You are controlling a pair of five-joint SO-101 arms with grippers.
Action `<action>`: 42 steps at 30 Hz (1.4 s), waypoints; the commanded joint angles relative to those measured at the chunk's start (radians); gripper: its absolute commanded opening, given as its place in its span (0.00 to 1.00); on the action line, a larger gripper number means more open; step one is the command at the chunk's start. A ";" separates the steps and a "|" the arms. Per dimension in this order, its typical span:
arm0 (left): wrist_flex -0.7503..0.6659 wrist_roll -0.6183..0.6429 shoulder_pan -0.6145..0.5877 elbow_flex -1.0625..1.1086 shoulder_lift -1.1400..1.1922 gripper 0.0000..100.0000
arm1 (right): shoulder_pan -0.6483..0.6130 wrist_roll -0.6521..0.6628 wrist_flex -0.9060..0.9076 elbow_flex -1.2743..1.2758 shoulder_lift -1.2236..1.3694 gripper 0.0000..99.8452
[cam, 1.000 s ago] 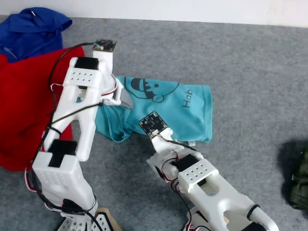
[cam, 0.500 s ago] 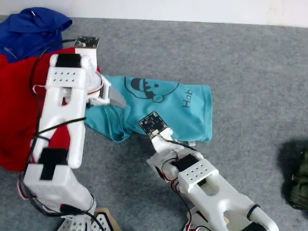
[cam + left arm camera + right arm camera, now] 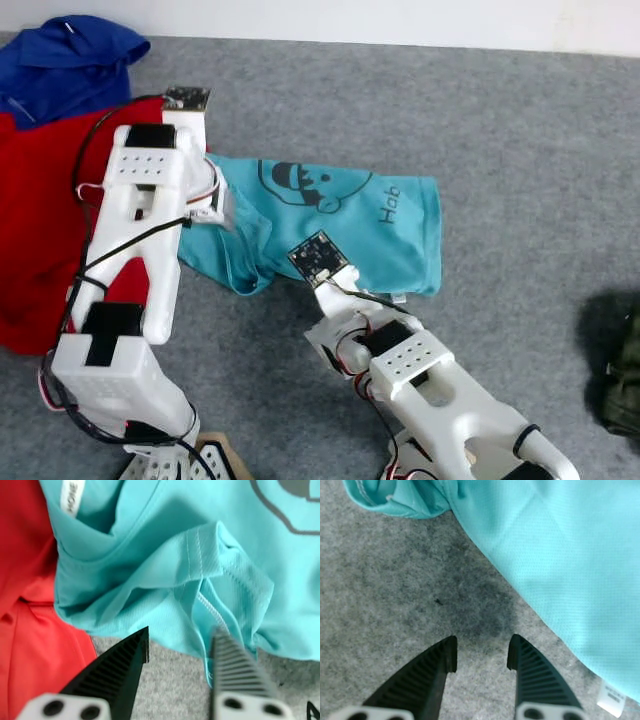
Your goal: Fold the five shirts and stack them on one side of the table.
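Nearby — red shirt (image 3: 40, 230) touching teal shirt (image 3: 340, 230), blue shirt (image 3: 60, 60) beyond

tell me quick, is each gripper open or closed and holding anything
Left gripper: open, holding nothing, over a bunched edge of the teal shirt.
Right gripper: open, empty, over the grey table surface beside the shirt.

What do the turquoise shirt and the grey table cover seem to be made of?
The turquoise shirt: probably thin knit sports fabric, matte; fine mesh texture and stitched hems show. The grey table cover: looks like felt or short carpet, matte, fuzzy fibres.
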 commanded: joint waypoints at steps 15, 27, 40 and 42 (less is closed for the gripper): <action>-0.084 0.006 0.010 -0.252 0.237 0.07 | 0.024 0.012 -0.019 -0.004 -0.010 0.18; -0.084 0.006 0.008 -0.352 0.271 0.07 | 0.024 0.012 -0.019 -0.004 -0.010 0.18; -0.098 0.006 -0.091 -0.355 0.263 0.07 | 0.022 0.012 -0.019 -0.004 -0.010 0.18; -0.097 0.006 -0.091 -0.360 0.259 0.07 | 0.022 0.012 -0.019 -0.004 -0.010 0.18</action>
